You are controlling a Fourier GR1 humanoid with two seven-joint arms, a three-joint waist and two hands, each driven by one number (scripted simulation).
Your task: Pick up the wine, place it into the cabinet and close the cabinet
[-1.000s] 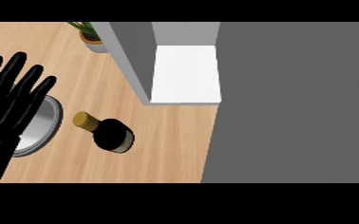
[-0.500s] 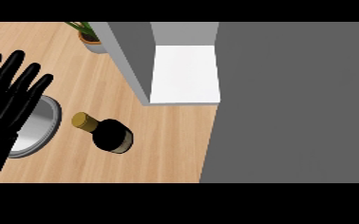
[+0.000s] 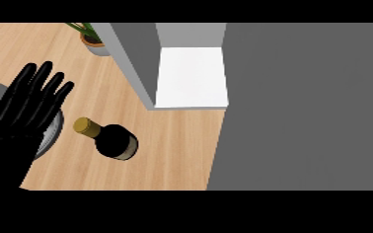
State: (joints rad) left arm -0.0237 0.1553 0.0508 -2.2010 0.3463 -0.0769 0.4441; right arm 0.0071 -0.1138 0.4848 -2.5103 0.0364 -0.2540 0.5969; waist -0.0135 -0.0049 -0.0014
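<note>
Change since earlier: almost nothing has moved; the black hand at the left edge sits a touch lower and farther from the edge than a second ago, and the bottle lies where it was
Left hand (image 3: 29, 109): shows at the view's left edge, fingers straight and spread, pointing up the view; it has hold of nothing and rests over the rim of a metal bowl (image 3: 50, 137)
Right hand: does not show in the head view
Wine bottle (image 3: 109, 138): stands on the wooden counter (image 3: 175, 148), seen from above, with its gold cap toward the upper left and its dark body toward the lower right; it is just beside the bowl and the hand's fingers, apart from both
Cabinet (image 3: 138, 64): grey, up and to the right of the bottle, its white inner shelf (image 3: 193, 76) in plain sight
Potted plant (image 3: 93, 42): at the top of the counter, just left of the cabinet wall
Cabinet's open door: plain grey, filling the right side of the view
</note>
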